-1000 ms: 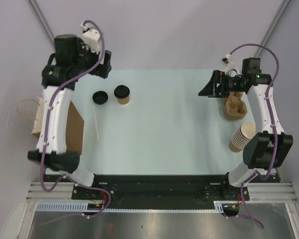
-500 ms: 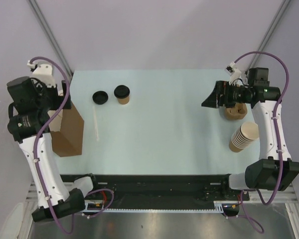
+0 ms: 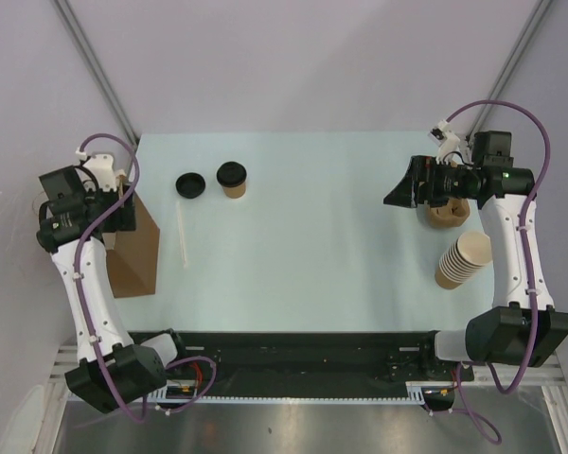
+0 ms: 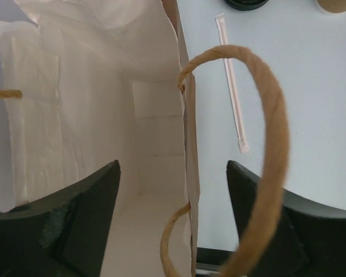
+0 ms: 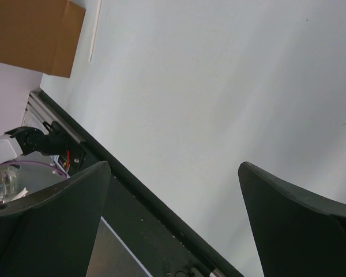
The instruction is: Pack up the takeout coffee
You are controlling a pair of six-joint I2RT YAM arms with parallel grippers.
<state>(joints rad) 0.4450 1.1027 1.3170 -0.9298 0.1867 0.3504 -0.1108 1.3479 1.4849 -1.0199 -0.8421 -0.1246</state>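
The small kraft-brown paper cup with a round black plastic lid (image 3: 233, 179) stands upright on the pale blue tabletop (image 3: 322, 265), towards the far left and well apart from both grippers. A loose black plastic lid (image 3: 190, 184) sits just beside it, and a thin paper-wrapped straw (image 3: 183, 235) lies nearer the arms. The left gripper (image 4: 173, 173) hovers over the mouth of the upright brown paper bag (image 3: 133, 248) at the table's left edge. Its jaws are apart and astride the bag's right wall (one finger inside, one outside, neither pressing it), beside a twisted paper handle (image 4: 272, 133). The right gripper (image 5: 174, 170) hangs wide open over bare table, holding nothing, near the moulded brown pulp cup carrier (image 3: 445, 214) and a stack of nested lidless paper cups (image 3: 459, 260).
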